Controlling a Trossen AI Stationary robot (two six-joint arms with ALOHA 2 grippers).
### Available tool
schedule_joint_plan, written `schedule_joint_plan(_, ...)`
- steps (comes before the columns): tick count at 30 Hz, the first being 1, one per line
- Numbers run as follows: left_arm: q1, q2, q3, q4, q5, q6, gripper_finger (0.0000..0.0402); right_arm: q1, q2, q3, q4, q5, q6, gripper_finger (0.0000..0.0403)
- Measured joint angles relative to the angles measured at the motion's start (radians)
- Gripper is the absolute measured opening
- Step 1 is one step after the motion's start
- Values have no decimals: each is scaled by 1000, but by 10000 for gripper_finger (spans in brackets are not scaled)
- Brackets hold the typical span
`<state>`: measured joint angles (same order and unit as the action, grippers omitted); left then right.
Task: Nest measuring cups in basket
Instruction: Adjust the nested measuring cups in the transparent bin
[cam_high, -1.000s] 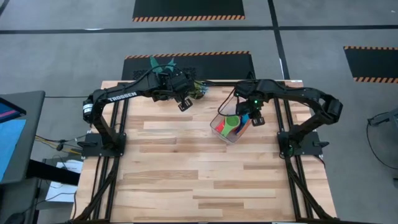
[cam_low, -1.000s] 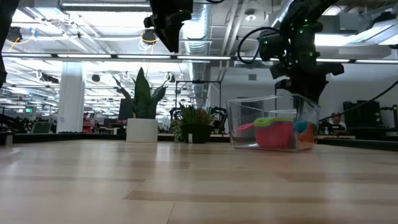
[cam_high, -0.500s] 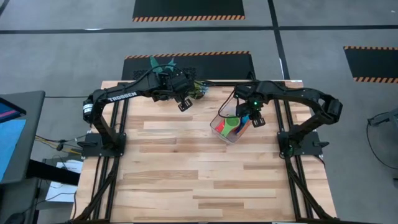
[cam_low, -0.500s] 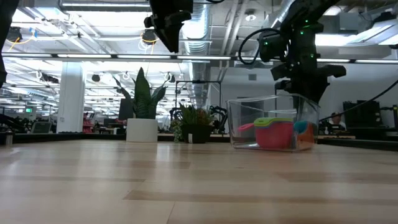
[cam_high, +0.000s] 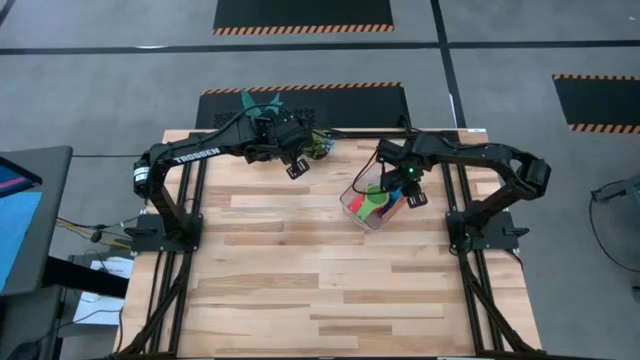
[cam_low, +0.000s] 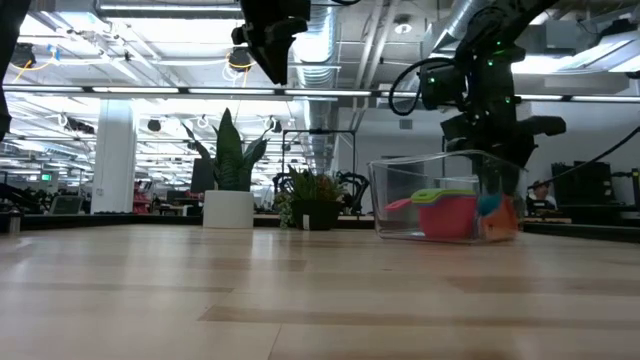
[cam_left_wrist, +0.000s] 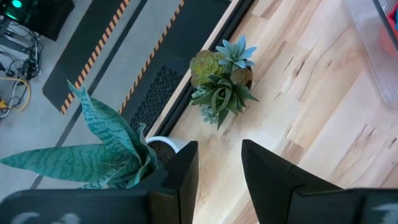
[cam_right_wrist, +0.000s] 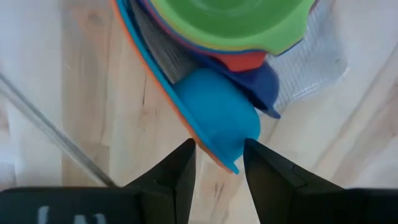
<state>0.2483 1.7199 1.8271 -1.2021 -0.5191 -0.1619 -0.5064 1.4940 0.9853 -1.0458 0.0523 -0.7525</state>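
The clear basket (cam_high: 361, 214) stands on the table's far right part. Inside it the measuring cups sit stacked: green (cam_right_wrist: 230, 25) on top, orange-red (cam_right_wrist: 245, 61) and dark blue (cam_right_wrist: 266, 87) below, and a light blue one (cam_right_wrist: 217, 112) beside the stack. In the low view the green cup (cam_low: 440, 196) lies over a red one (cam_low: 445, 220). My right gripper (cam_high: 410, 194) reaches down into the basket's right end, around the light blue cup. My left gripper (cam_high: 296, 168) hangs open above the far edge, touching nothing. My right gripper (cam_right_wrist: 219, 163) comes from above, pointing down, with the light blue cup's narrow end (cam_right_wrist: 231, 158) between its two fingers. The cup stays low in the basket, leaning against the stack. The fingers hide the contact itself.
A small succulent (cam_left_wrist: 224, 81) and a tall striped plant in a white pot (cam_low: 228, 170) stand at the table's far edge, under my left gripper (cam_left_wrist: 219, 168). Bare wood stretches across the near half of the table (cam_high: 320, 290).
My right gripper has moved a little toward the table's right edge and lower into the basket, turning somewhat at the wrist. The basket with its cups has slid slightly toward the right along with it.
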Motion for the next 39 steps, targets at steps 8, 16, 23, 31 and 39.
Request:
schedule_joint_plan(8, 0, 0, 0, 0, 0, -1, 113, 1, 0, -1, 51, 0, 2, 157)
schedule_joint_plan(16, 0, 0, 0, 0, 0, -8, 113, 1, 0, -1, 57, -2, 2, 147)
schedule_joint_plan(23, 0, 0, 0, 0, 0, -10, 113, 1, 0, -1, 62, -27, 2, 135)
schedule_joint_plan(31, 0, 0, 0, 0, 0, -11, 113, 1, 0, -1, 66, -27, 22, 84)
schedule_joint_plan(39, 0, 0, 0, 0, 0, -11, 113, 1, 0, -1, 64, -19, 62, 19)
